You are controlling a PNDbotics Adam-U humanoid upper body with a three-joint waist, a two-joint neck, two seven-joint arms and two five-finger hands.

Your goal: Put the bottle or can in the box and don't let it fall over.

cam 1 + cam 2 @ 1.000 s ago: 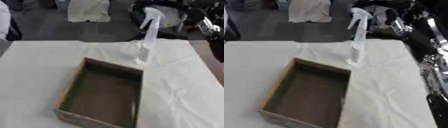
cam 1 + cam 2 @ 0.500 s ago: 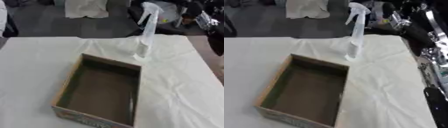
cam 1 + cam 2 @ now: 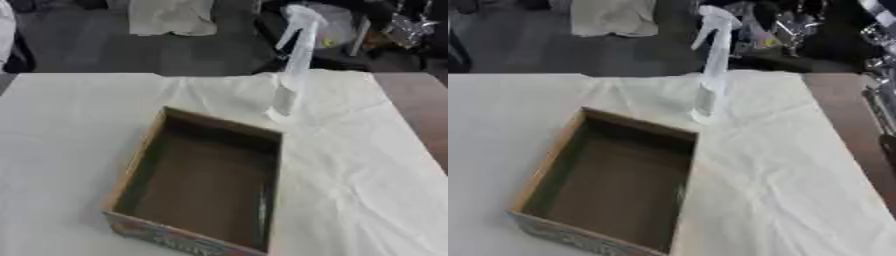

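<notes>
I see a white cloth (image 3: 367, 165) on the table — the spray bottle (image 3: 293, 65) stands upright just behind the open box (image 3: 206, 180). Only part of my right hand shows, so I cannot tell my hands' state.

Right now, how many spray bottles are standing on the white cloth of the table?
1. The tall, slim, translucent white plastic spray bottle stands upright on the white cloth, just beyond the far right corner of the open brown cardboard box. The box holds nothing visible.

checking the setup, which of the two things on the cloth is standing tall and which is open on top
The white spray bottle stands upright beyond the far right corner of the cardboard box. The box lies low, open-topped and empty.
</notes>
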